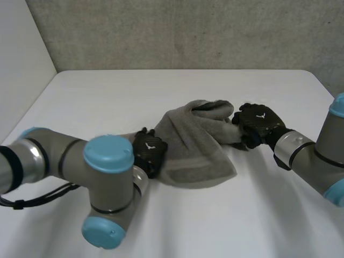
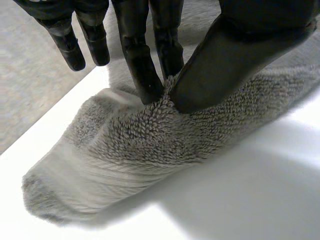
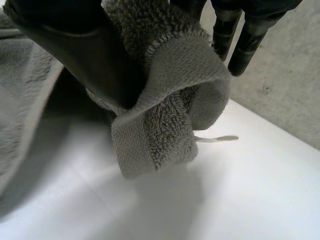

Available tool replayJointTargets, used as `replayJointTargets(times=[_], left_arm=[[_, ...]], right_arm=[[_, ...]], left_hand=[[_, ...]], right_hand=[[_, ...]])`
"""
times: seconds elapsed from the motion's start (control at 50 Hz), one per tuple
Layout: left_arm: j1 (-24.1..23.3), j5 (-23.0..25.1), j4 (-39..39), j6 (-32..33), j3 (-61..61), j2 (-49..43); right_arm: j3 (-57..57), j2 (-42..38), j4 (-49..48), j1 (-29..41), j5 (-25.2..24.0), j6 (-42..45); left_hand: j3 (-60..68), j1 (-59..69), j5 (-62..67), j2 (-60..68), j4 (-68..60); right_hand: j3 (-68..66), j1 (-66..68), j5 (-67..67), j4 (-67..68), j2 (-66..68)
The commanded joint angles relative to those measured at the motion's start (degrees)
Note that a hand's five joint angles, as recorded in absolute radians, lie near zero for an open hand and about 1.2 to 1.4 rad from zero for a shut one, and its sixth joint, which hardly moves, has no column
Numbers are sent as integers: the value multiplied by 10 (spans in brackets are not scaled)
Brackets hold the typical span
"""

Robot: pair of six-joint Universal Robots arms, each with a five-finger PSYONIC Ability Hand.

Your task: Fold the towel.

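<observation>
A grey towel (image 1: 196,142) lies bunched in the middle of the white table (image 1: 177,86). My left hand (image 1: 149,152) is at its left edge, thumb and fingers (image 2: 145,75) pinching a ridge of the towel (image 2: 150,145) in the left wrist view. My right hand (image 1: 259,124) is at the towel's right end. In the right wrist view its thumb (image 3: 85,55) presses a folded corner of the towel (image 3: 165,115) against the fingers, and the corner hangs lifted off the table with a small white label sticking out.
A grey wall (image 1: 188,32) runs behind the table's far edge. Bare table surface lies all round the towel, wide at the front and at the back.
</observation>
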State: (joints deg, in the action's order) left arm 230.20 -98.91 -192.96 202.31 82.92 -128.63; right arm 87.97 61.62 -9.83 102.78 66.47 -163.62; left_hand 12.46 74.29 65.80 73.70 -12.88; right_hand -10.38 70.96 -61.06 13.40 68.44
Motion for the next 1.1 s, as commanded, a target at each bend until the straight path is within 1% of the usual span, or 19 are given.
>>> replayJointTargets(times=[0.02,0.16,0.28,0.42,0.5,0.52,0.54,0.56,0.58,0.6,0.76,0.8,0.82,0.86,0.92,0.96,1.04,1.08,1.1], left_arm=[[64,0,23,-16,30,65],[158,3,22,-44,47,97],[197,2,19,-44,31,85],[254,-9,21,-47,-35,18],[259,-14,21,-51,-36,17],[256,-15,24,-58,-32,22],[252,-15,27,-67,-28,25],[252,-15,27,-67,-28,25],[245,-15,28,-76,-22,28],[245,-15,28,-76,-22,28],[173,-9,32,-93,22,87],[131,-10,32,-96,29,109],[131,-10,32,-96,29,109],[84,-12,32,-97,30,128],[67,-12,32,-99,31,131],[36,-13,32,-118,28,130],[10,-13,33,-160,21,124],[-1,-13,32,-182,13,120],[-10,-14,33,-204,1,110]], right_arm=[[-3,15,9,-14,-9,1],[-6,16,39,-38,-50,6],[-3,15,43,-37,-55,8],[2,15,44,-30,-56,7],[2,16,45,-29,-55,8],[2,16,46,-29,-56,8],[2,17,48,-28,-56,8],[2,17,48,-28,-56,8],[2,17,50,-28,-53,9],[2,18,53,-29,-50,10],[4,39,63,-29,-49,19],[9,46,63,-29,-51,16],[9,46,63,-29,-51,16],[19,66,56,-29,-54,11],[14,72,43,-29,-52,9],[10,73,35,-28,-51,4],[-10,68,24,-23,-44,-25],[-40,38,17,-14,-30,-92],[-40,38,17,-14,-30,-93]], left_hand=[[-25,57,42,63,29],[-25,57,42,63,29],[-25,57,42,63,29],[-25,57,42,63,29],[-25,57,42,63,29],[-25,-16,-31,-10,29],[-25,-390,-405,-384,29],[-25,-393,-409,-388,29],[-25,-643,-658,-637,29],[-25,-643,-658,-637,29],[-25,-643,-658,-637,29],[-25,-643,-658,-637,29],[-25,-643,-658,-637,29],[-25,-643,-658,-637,29],[-25,-643,-658,-637,29],[-25,-643,-658,-637,29],[-25,-643,-658,-637,29],[-25,-643,-658,-637,29],[-25,-643,-658,-637,29]], right_hand=[[4,29,-28,-34,54],[4,27,-26,-34,52],[4,27,-26,-34,52],[4,25,-24,-34,51],[4,7,-6,-34,32],[4,-55,56,-34,-30],[4,-242,243,-34,-217],[4,-244,245,-34,-219],[4,-498,500,-34,-473],[4,-610,611,-34,-584],[4,-610,611,-34,-584],[4,-610,611,-34,-584],[4,-610,611,-34,-584],[4,-610,611,-34,-584],[4,-610,611,-34,-584],[4,-610,611,-34,-584],[4,-610,611,-34,-584],[4,-610,611,-34,-584],[4,-610,611,-34,-584]])
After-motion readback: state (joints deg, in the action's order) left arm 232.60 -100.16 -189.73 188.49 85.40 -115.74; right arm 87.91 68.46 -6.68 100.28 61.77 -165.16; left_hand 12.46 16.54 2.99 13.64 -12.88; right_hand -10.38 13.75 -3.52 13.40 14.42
